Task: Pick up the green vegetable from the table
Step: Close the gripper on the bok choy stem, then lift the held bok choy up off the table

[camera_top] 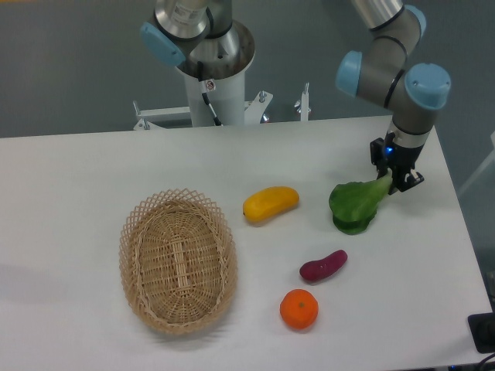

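The gripper (pixel 395 179) is down at the far right of the desk (pixel 93 170), its dark fingers pinched in on the pale stem end of the green vegetable (pixel 356 204), and that looks like a firm hold right at the stalk. The leafy end sits lower left of the stem, touching or just above the white surface; which of the two cannot be told from this view. As a toy it is probably light and fairly stiff, so the narrow stem is the sensible place to take it, though the broad leaves hanging to one side could make it swing or twist in the grip. Near it lie a yellow fruit (pixel 271 203), a purple piece (pixel 323 265) and an orange (pixel 298 308), with a wicker basket (pixel 177 259) well apart on the left.
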`<state>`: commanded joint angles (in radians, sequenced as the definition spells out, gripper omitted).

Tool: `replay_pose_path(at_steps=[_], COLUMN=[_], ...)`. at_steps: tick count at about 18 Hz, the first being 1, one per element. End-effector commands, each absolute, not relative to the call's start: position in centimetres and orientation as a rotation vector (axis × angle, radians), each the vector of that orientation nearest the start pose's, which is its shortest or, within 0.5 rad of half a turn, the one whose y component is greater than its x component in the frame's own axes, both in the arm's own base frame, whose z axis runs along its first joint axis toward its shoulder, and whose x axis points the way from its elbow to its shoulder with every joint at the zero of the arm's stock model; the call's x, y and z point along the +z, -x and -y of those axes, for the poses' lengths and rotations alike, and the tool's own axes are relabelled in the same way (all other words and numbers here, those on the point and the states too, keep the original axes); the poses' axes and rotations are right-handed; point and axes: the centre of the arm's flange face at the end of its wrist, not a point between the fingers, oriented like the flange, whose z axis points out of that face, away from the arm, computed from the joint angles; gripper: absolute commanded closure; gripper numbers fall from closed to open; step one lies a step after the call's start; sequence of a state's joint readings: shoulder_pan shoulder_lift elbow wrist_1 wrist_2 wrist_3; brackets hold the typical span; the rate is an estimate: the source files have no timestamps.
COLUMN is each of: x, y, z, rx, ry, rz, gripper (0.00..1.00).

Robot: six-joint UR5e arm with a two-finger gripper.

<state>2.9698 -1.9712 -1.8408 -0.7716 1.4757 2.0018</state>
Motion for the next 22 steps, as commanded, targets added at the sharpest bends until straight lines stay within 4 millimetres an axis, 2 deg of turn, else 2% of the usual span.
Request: replay_pose_path(at_steps=[3,4,8,11,17,18,22], x=[25.1,25.5,29.6,32.3,37.9,38.5,38.8], y=[55.6,55.5,54.3,53.2,49.0,48.6,48.1], z=[-23.7,-24.0,-25.0,-25.7,-27.6,-27.9,-28.5], rx=[0.274,0.277,0.305,0.282,0.232,0.232,0.21], ry=[2.914,2.899,2.755,2.695,2.604,2.594,2.592], rz=[-0.907,-0.895,-0.858,-0.766,-0.555,-0.522,-0.494], gripper=[0.61,0.61,0.61,0.61,0.61,0.61,0.61])
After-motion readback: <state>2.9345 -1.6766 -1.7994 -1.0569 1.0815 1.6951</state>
